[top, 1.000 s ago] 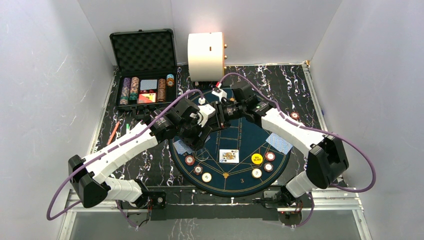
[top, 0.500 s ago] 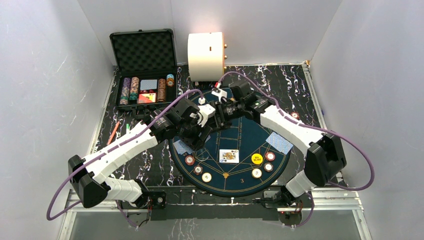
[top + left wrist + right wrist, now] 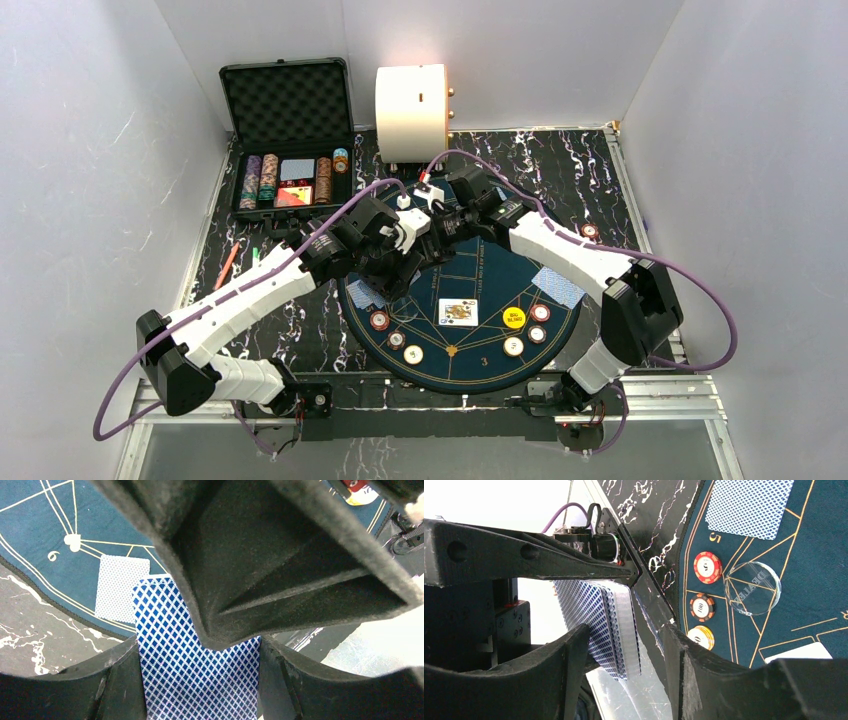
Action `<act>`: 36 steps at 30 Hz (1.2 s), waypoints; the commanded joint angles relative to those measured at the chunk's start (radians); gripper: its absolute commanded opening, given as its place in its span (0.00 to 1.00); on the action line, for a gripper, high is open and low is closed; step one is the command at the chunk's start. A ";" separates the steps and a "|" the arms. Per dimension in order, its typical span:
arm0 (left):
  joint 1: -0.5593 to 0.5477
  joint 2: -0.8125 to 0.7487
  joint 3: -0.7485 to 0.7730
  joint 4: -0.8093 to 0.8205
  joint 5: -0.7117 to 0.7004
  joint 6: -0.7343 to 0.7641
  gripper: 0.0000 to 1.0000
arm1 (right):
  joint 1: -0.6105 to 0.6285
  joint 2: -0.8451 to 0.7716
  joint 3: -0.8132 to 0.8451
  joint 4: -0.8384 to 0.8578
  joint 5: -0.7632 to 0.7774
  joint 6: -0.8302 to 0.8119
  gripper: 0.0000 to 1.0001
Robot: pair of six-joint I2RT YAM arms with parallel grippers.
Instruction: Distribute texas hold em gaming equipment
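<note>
My left gripper (image 3: 200, 700) is squeezed tight on the deck of blue-backed cards (image 3: 170, 630), held above the 10 o'clock edge of the round blue mat (image 3: 480, 275). My right gripper (image 3: 624, 630) has its jaws apart around the deck's edge. A gap shows on 1 side, so it grips nothing. 1 card (image 3: 122, 587) lies flat just inside the mat's rim below. At 7 o'clock 3 chips (image 3: 397, 339) follow the rim. At 5 sit the yellow button (image 3: 513, 318) and more chips (image 3: 538, 333), with a face-up card (image 3: 457, 312) lying between the 2 groups.
</note>
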 commanded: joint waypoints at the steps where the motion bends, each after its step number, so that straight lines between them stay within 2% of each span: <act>1: -0.004 -0.058 0.018 0.012 0.011 0.000 0.00 | -0.007 -0.024 0.018 0.008 0.023 -0.013 0.62; 14: -0.004 -0.059 0.018 0.012 0.011 0.000 0.00 | -0.022 -0.038 0.053 -0.038 0.050 -0.041 0.62; 28: -0.005 -0.066 0.013 0.012 0.007 0.000 0.00 | -0.024 -0.054 0.116 -0.125 0.106 -0.078 0.66; 33: -0.004 -0.070 0.009 0.013 0.007 -0.002 0.00 | -0.023 -0.071 0.123 -0.154 0.130 -0.085 0.55; 36: -0.004 -0.068 0.007 0.013 0.007 -0.001 0.00 | -0.022 -0.077 0.123 -0.160 0.126 -0.082 0.53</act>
